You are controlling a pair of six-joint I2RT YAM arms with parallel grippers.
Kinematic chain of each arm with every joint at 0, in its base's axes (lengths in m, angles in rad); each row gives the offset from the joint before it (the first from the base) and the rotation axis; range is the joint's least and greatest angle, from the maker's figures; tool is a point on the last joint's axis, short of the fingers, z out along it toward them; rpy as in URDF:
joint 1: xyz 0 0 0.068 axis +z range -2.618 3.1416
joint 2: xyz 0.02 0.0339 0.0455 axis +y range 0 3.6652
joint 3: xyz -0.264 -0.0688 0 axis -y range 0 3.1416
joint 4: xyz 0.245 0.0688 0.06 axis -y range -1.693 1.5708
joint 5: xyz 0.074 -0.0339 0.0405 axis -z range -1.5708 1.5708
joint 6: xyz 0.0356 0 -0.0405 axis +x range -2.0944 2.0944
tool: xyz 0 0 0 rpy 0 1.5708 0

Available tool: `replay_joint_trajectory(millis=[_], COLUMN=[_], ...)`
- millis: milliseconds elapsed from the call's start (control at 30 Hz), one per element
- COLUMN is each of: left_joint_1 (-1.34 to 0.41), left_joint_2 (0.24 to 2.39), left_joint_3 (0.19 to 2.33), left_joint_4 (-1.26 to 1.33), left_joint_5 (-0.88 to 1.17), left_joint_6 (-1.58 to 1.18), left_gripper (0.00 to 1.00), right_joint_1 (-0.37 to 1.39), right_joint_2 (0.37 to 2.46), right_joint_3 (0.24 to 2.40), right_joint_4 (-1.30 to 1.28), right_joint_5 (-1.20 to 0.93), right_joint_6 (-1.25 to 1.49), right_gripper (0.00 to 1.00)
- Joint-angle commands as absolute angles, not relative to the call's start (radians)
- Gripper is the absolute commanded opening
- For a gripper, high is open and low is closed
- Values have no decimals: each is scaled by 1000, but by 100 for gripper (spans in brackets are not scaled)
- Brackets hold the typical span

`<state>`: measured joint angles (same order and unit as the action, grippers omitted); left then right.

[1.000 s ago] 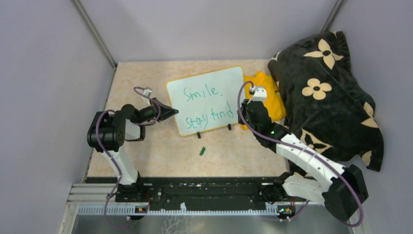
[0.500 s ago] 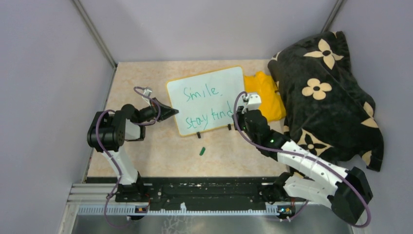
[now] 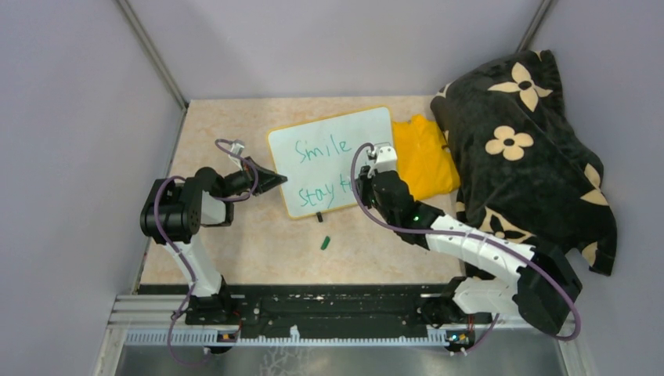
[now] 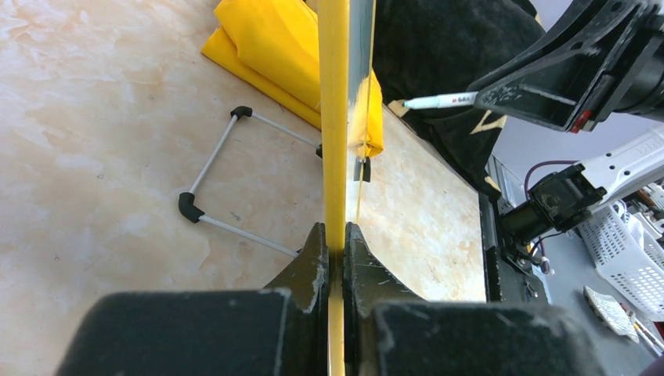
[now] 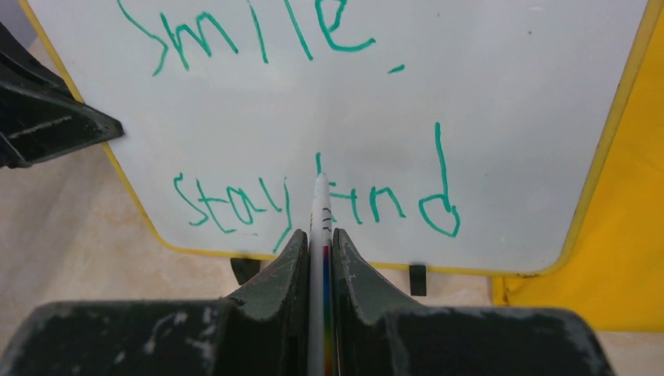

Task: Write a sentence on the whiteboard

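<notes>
- Two arms work at one whiteboard (image 3: 325, 166), which stands propped near the middle of the surface (image 3: 227, 235), toward the back, on small black feet (image 3: 319, 215).
- We see the left pincer (image 4: 335, 235) clamped on the board's yellow frame at its left edge, one finger on each face.
- The left wrist view shows the board edge-on, with a thin wire stand (image 4: 227, 172) behind it.
- The right pincer (image 5: 317, 235) is closed on a white marker (image 5: 321, 207), which points at the board's face.
- The marker's tip sits at the "k" of the lower line; we cannot tell whether it touches the board.
- The sentence (image 3: 322, 147) is in green in two lines: "Smile." above, "stay kind" below.
- From above, the right arm covers the end of the lower line.
- A yellow cloth (image 3: 423, 157) lies just beside the board's right edge.
- A dark flowered blanket (image 3: 525, 149) is heaped at the right, beyond the cloth.
- A small green cap (image 3: 324, 243) lies on the surface in front of the board, apart from it.
</notes>
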<state>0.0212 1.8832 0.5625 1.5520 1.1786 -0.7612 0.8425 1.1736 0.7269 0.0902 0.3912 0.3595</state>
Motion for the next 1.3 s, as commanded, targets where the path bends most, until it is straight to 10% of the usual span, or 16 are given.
replay_joint_trajectory(millis=[0,1267], left_joint_1=[3,3], left_joint_2=[1906,1907], left_joint_3=[574,578], left_joint_4=[1599,1595], left_joint_5=[1211,1209], left_joint_6=[-705,-708], left_gripper=[0,0], right_joint_1=[849,780], right_joint_2=[1193,1296], right_joint_3=[796,832], right_joint_4=[156,164], right_joint_5=[405,382], right_joint_6=[360,387], right_gripper=[0,0])
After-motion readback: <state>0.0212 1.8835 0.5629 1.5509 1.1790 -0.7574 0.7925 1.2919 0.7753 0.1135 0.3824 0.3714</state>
